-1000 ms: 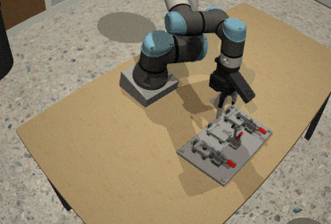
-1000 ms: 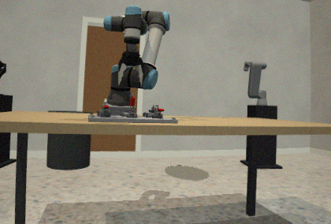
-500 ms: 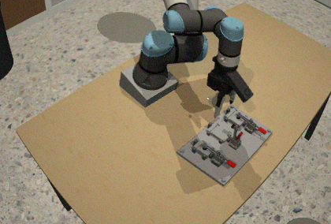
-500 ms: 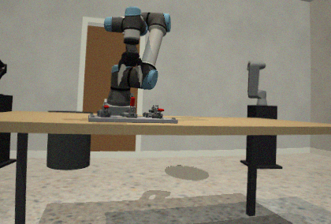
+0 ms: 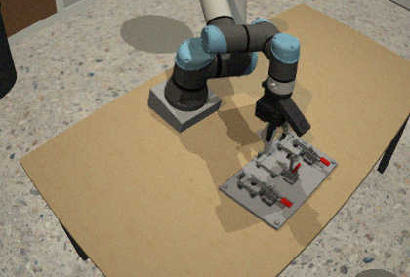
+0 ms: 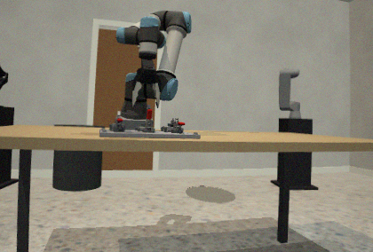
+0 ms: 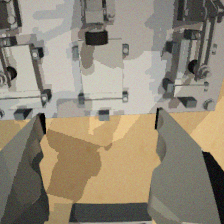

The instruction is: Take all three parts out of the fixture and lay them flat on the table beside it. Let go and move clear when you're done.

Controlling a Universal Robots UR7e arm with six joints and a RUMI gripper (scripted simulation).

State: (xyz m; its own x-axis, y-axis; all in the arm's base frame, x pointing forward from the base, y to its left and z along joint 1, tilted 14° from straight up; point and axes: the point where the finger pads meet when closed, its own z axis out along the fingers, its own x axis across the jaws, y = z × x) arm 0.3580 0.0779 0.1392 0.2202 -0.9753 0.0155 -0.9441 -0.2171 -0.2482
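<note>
The table (image 5: 122,183) (image 6: 249,142) (image 7: 125,170) carries the fixture (image 5: 307,183) (image 6: 191,135) (image 7: 145,30), ahead of the hand (image 5: 276,142) (image 6: 146,106) (image 7: 100,112). The hand stands partly open above the fixture's near edge, nothing between its fingers.

All three parts sit in the fixture: the middle part (image 5: 269,164) (image 7: 102,72) straight ahead of the hand, the left part (image 5: 290,146) (image 7: 22,70) and right part (image 7: 181,67) ahead to either side. They look like small, stiff metal blocks, probably fairly light for this arm, smooth enough to slip in a shallow grip, and unlikely to be hurt by a firm one.

The middle part seems the easiest first pick, its red handle (image 5: 296,168) (image 6: 149,114) standing up. I'd take it by its two long sides, between the locating pins, and lift straight to avoid binding. The outer clamps appear to lie over their parts, handles low, so those probably need releasing first. Each part should then go down on a broad face.
</note>
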